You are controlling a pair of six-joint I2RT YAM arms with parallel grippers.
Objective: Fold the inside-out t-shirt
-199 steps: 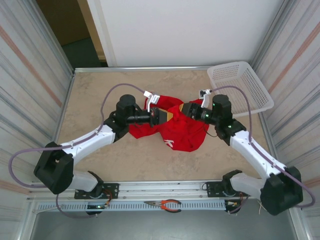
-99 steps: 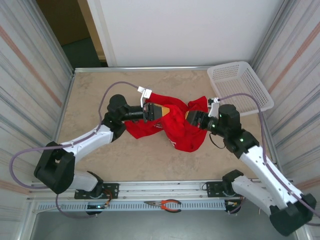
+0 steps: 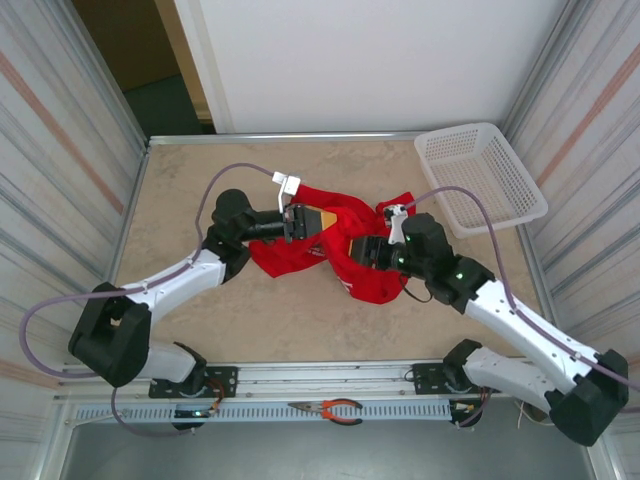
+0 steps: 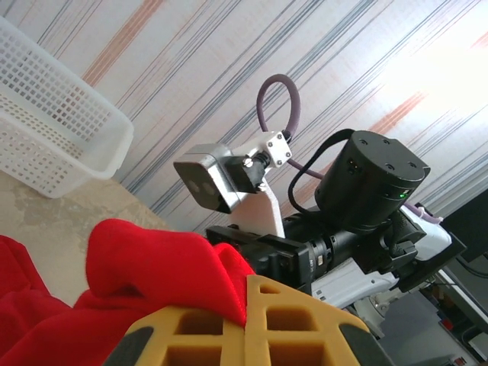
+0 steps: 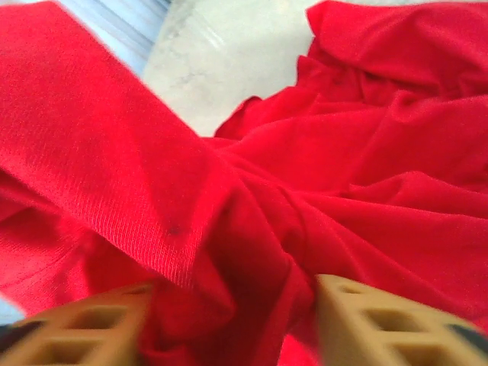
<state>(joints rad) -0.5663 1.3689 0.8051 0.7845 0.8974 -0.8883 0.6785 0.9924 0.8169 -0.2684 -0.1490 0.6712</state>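
Shirt (image 3: pixel 375 282) is a crumpled heap mid-worktop (image 3: pixel 190 190), not spread. Its long axis runs roughly left-right.

Left fingers (image 3: pixel 322 220) are clenched on a raised fold at the heap's far-left part. In the left wrist view, red cloth is pinched between them.

Right fingers (image 5: pixel 385 320) are closing on a thick bunch near the heap's middle. In the right wrist view, cloth is wadded between them.

The key relation is that the two grips face each other across the heap, close together, left slightly farther back than right. Neither arm is clearly nearer, since both are already on the cloth. Most of the loose fabric hangs to the near side, below both grips.

We think the next move is to let go with the left fingers and grip again.

On room:
- **Left side:** bare worktop out to the wall.
- **Near side:** open.
- **Far right:** the basket (image 3: pixel 480 175) sits in the corner, and the shirt's far-right tip lies near it but apart from it.

So we'd keep the right arm's travel right and near, not right and far. We can't tell which hems or sleeves are being held.
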